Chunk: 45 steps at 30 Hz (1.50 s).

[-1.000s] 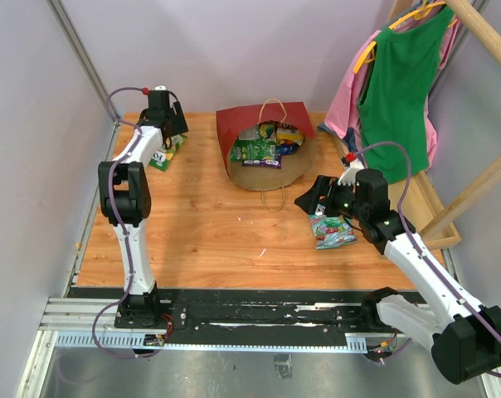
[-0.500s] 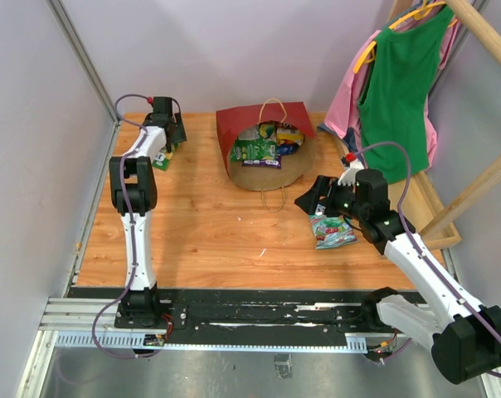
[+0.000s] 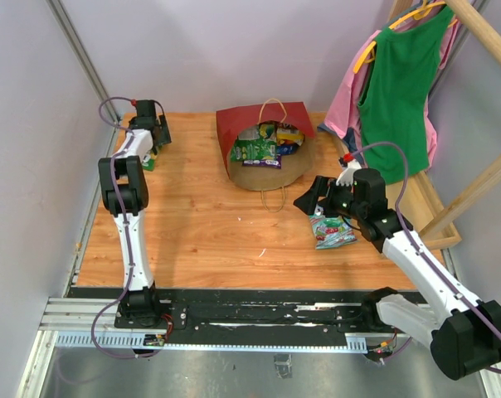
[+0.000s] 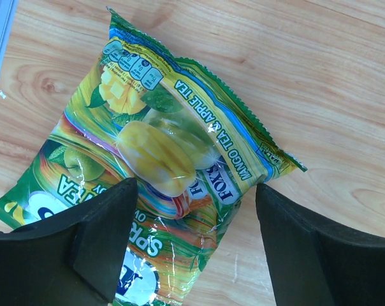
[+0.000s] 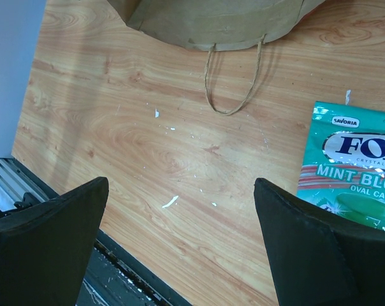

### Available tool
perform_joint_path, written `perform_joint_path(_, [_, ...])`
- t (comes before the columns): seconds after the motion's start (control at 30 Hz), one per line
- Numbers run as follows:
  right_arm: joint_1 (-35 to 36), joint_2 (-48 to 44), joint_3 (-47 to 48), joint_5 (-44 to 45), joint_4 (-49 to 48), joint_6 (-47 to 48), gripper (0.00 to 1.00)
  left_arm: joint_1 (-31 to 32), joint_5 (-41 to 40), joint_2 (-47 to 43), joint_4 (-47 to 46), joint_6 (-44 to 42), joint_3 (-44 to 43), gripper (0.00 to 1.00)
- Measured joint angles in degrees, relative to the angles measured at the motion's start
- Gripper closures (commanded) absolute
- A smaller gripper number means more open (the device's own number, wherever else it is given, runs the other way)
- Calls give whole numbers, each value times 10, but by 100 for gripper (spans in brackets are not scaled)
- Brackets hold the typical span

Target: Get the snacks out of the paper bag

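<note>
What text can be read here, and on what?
"MANGO TEA", "APPLE TEA": green-yellow packet, edge strip.
"FOX", "SPR": same packet, both partly covered.
"SAVORIA": teal packet.
"FOX", "MINT BLO", "OVAL CAND": teal packet, cut off by the frame edge.
Nutrition figures on the green-yellow packet: too small to read.
Other packets in the bag: too small to read.

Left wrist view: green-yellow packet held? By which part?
Not held. Left gripper is open above the green-yellow glossy snack packet, which lies flat on the wooden table.
</note>
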State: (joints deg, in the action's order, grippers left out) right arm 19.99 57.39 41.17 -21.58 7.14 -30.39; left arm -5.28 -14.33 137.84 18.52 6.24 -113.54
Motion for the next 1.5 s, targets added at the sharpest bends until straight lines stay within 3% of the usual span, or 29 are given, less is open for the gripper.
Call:
perform_joint_path(0.2, [0, 0, 0, -1, 0, 0, 1, -1, -4, 2, 3, 2, -5, 17])
perform_joint_path(0.47, [0, 0, 0, -5, 2, 0, 1, -2, -25, 73, 50, 24, -136, 16])
perform_joint_path(0.6, [0, -2, 0, -10, 2, 4, 1, -2, -21, 74, 55, 37, -143, 14])
perform_joint_path(0.73, [0, -6, -2, -16, -10, 5, 1, 0, 0, 25, 38, 43, -70, 8])
perform_joint_path(1.03, [0, 18, -3, -39, -30, 4, 1, 41, 63, -207, 7, 40, 43, 9])
perform_joint_path(1.3, [0, 16, -12, -44, -35, 2, 1, 83, 153, -494, -189, 75, 326, 8])
perform_joint_path(1.5, [0, 13, -15, -44, -35, 1, 1, 100, 212, -576, -280, 101, 463, 8])
